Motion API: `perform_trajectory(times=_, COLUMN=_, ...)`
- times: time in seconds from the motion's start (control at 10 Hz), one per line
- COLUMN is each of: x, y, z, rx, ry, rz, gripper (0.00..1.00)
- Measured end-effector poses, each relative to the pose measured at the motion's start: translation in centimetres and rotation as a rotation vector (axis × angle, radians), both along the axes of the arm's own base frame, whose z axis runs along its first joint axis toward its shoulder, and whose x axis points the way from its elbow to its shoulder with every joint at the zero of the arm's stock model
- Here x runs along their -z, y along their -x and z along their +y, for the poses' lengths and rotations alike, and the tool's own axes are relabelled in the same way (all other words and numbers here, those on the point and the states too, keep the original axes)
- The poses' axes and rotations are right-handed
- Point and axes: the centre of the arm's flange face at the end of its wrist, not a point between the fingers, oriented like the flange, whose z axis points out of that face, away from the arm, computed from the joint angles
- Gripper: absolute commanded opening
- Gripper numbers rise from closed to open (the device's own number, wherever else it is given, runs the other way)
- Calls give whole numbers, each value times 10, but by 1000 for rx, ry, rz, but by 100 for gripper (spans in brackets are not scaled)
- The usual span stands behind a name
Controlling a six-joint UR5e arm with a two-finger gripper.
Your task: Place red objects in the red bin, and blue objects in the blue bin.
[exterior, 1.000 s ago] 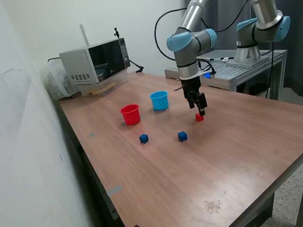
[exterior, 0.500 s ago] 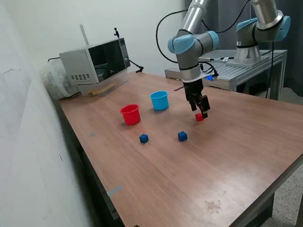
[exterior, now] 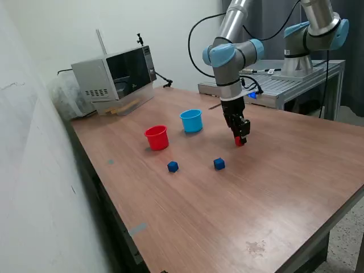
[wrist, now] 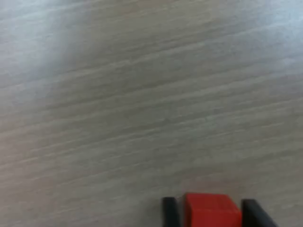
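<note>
**Robot gripper straddles red cube on wooden table**

A two-finger black gripper (exterior: 240, 138) on a grey-and-blue robot arm (exterior: 230, 54) reaches down to the brown wood-grain table (exterior: 273, 187), its tips set on either side of a small solid red cube (exterior: 239, 141). In the wrist view the red cube (wrist: 211, 211) sits on the table between two dark fingers (wrist: 171, 213), with a thin gap visible on one side; whether the jaws have clamped the cube or merely bracket it cannot be told from either view.

Only one red cube is in sight. Two small dark blue cubes lie apart on the open tabletop: one (exterior: 219, 164) near the gripper, toward the camera, the other (exterior: 173, 166) farther to the exterior view's left. A small round red plastic cup (exterior: 156, 137) and a small round light blue plastic cup (exterior: 191, 120) stand upright near each other, the red one to the exterior view's left, both well apart from the gripper. Neither cup's interior can be seen clearly.

At the table's far corner sits a silver microwave oven (exterior: 114, 73). A second grey-and-blue robot arm (exterior: 315, 31) stands on a metal bench (exterior: 284, 82) behind the table.
</note>
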Motion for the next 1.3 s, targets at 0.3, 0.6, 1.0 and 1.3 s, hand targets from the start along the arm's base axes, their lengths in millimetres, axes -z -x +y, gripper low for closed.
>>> perform_trajectory(times=0.3, x=-35, y=1, z=5, rx=-30, ry=-11, rz=59, gripper=0)
perform_trajectory(times=0.6, x=-101, y=21, z=20, rx=-54, ry=-14, rz=136, gripper=0)
perform_trajectory(times=1.0, x=-185, y=88, z=86, rx=-28, ry=-32, rz=268, gripper=0)
perform_trajectory(times=1.3, x=-191, y=121, z=152, rx=30, ry=-63, rz=308, gripper=0)
